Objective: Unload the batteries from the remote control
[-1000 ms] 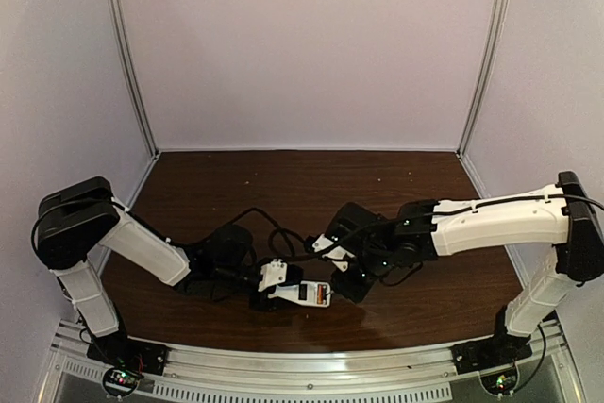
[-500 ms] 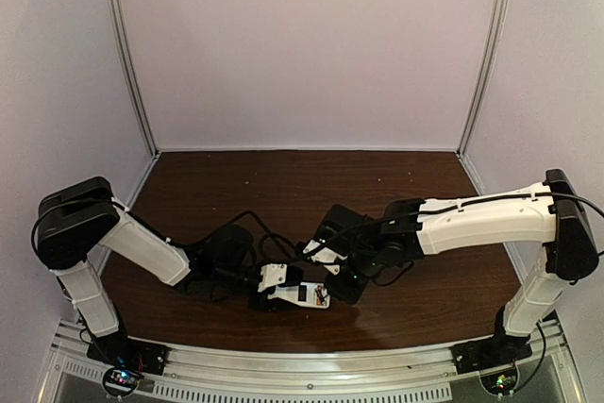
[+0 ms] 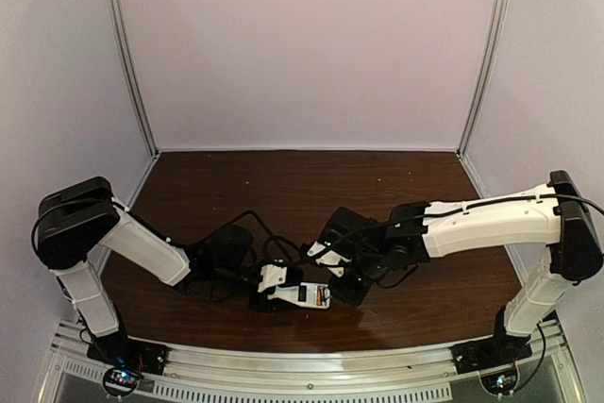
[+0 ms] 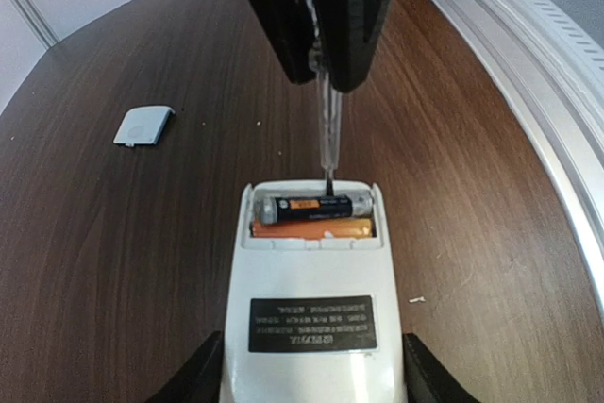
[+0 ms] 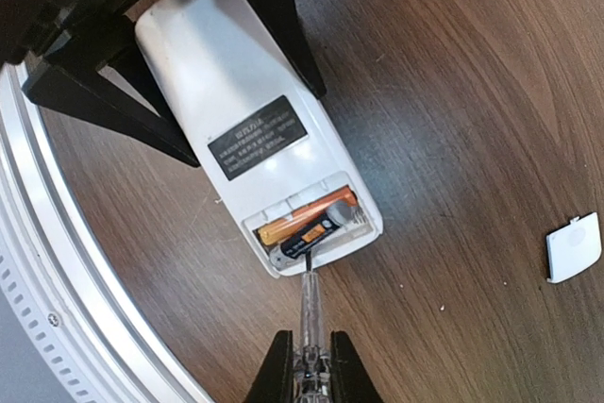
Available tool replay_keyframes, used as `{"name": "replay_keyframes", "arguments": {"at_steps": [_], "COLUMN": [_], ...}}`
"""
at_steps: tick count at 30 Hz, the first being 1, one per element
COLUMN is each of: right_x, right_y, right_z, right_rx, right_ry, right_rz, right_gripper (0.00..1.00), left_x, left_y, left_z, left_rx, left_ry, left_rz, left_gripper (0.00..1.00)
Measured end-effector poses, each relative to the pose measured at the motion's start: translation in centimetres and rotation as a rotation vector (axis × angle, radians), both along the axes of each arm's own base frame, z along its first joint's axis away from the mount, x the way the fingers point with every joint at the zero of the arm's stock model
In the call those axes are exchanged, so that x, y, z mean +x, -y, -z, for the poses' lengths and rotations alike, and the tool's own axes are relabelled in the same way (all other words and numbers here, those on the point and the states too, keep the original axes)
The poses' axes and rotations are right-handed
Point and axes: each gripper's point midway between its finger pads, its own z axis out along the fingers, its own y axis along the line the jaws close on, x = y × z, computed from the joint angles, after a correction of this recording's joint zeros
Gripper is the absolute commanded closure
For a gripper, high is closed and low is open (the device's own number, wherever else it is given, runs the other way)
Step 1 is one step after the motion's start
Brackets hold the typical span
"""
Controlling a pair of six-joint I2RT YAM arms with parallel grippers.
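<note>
The white remote control (image 4: 311,299) lies back side up on the table, its battery bay open. My left gripper (image 4: 311,389) is shut on its sides. In the bay lie the dark battery (image 4: 316,206) with a silvery end and the orange battery (image 4: 311,228) beside it. My right gripper (image 5: 308,375) is shut on a clear-handled screwdriver (image 5: 310,313). Its dark tip touches the dark battery (image 5: 310,231) at the bay's edge; the orange battery (image 5: 304,217) lies behind it. In the top view both grippers meet at the remote (image 3: 300,294).
The small white cover piece (image 4: 143,125) lies on the table to the right of the remote and further back; it also shows in the right wrist view (image 5: 574,247). The metal rail (image 4: 528,73) runs along the table's near edge close to the remote.
My right arm shifted left toward the remote, then eased back a little, keeping the screwdriver tip at the battery bay. The left arm and remote have not moved.
</note>
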Motion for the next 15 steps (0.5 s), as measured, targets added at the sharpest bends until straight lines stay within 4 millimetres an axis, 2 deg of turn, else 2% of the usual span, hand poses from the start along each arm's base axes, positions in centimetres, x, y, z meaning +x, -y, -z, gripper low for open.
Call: {"name": "replay_keyframes", "arguments": {"at_steps": [15], "right_x": [-0.66], "right_y": [0.99], "right_z": [-0.34], "right_rx": [0.101], "right_ry": [0.016], "right_rz": [0.022], "right_gripper": [1.0], "left_x": [-0.1], "left_y": [0.3], "left_z": [-0.48], "left_rx": [-0.022], "left_ry": [0.003], "left_rz": [0.014], "left_gripper": [1.0]}}
